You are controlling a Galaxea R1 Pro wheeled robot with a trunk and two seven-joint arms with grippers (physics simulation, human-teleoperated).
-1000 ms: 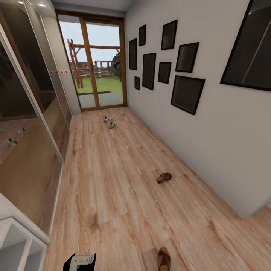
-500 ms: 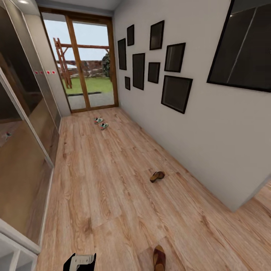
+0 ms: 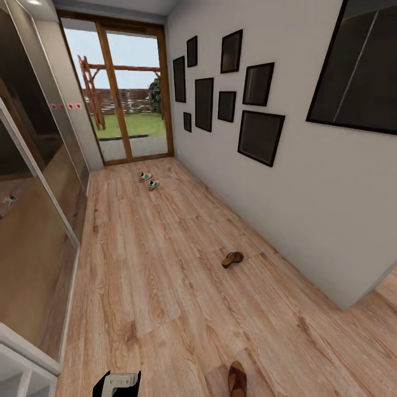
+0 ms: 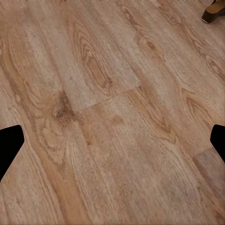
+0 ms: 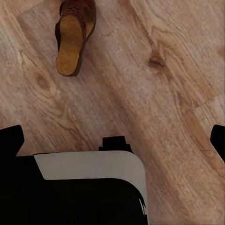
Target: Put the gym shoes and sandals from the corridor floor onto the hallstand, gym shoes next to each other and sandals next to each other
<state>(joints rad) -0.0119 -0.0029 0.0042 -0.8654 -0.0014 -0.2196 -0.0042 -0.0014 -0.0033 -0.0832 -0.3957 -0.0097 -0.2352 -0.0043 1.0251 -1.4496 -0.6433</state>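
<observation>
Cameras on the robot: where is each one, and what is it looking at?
Head view: high on the head, facing down the corridor floor toward the glass door; the gym shoes lie far off, one sandal midway, a near sandal below; some of the robot's body shows at the bottom edge.
Left wrist view: on the left arm, facing floorboards; dark fingers at both sides.
Right wrist view: on the right arm, facing down; robot body below.
Shared: the near sandal in head and right wrist.

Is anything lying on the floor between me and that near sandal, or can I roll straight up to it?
Nothing visible blocks it. The near sandal lies just ahead on bare corridor floor; in the right wrist view it sits on open planks beyond the gripper. The second sandal and the gym shoes lie farther down the corridor.
</observation>
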